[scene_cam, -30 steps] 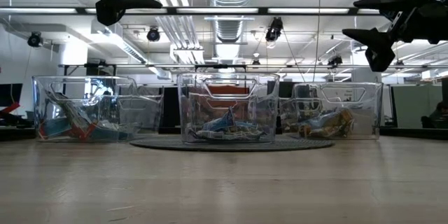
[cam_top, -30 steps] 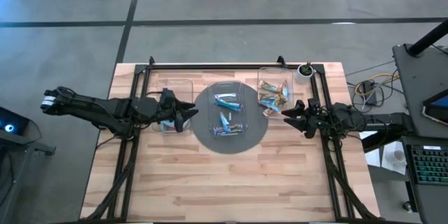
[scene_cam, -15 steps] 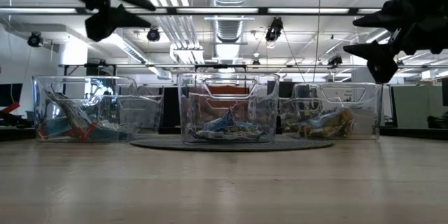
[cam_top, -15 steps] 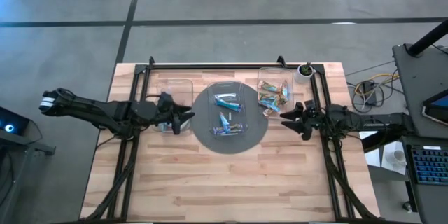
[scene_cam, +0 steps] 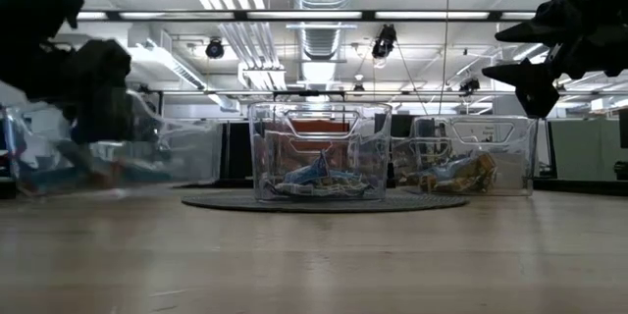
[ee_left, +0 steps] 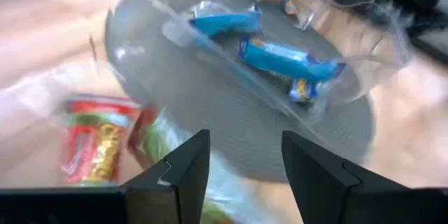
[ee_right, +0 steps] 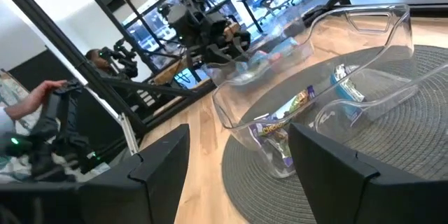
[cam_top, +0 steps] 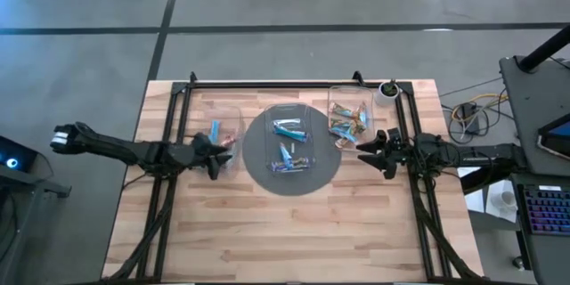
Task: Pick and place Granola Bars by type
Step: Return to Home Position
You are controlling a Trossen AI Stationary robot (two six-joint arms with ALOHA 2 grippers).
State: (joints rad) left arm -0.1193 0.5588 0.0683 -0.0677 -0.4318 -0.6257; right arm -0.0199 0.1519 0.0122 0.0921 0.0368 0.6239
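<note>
Granola bars lie in three clear trays. The left tray point(cam_top: 223, 131) holds a light-blue bar point(cam_top: 215, 130) and a red-and-green one point(ee_left: 98, 147). The middle tray point(cam_top: 289, 145), on the round grey plate point(cam_top: 258, 174), holds light-blue bars point(ee_left: 287, 59) and silvery multicoloured ones point(cam_top: 290, 165). The right tray point(cam_top: 350, 116) holds tan bars point(scene_cam: 456, 172). My left gripper point(cam_top: 222, 155) is open and low at the left tray's near right corner, its fingers point(ee_left: 182, 175) pointing toward the plate. My right gripper point(cam_top: 364, 149) is open and hovers level by the right tray's near end.
A black metal frame point(cam_top: 294, 84) runs along the table's far edge and down both sides. A small white cup point(cam_top: 386, 92) stands at the far right corner. Bare wooden tabletop point(cam_top: 294, 232) stretches across the near half.
My left gripper has dropped from high above the left tray to just above the table. It has drawn back toward the table's left and near edges and stayed open. It shows blurred in the low view in front of the left tray.
</note>
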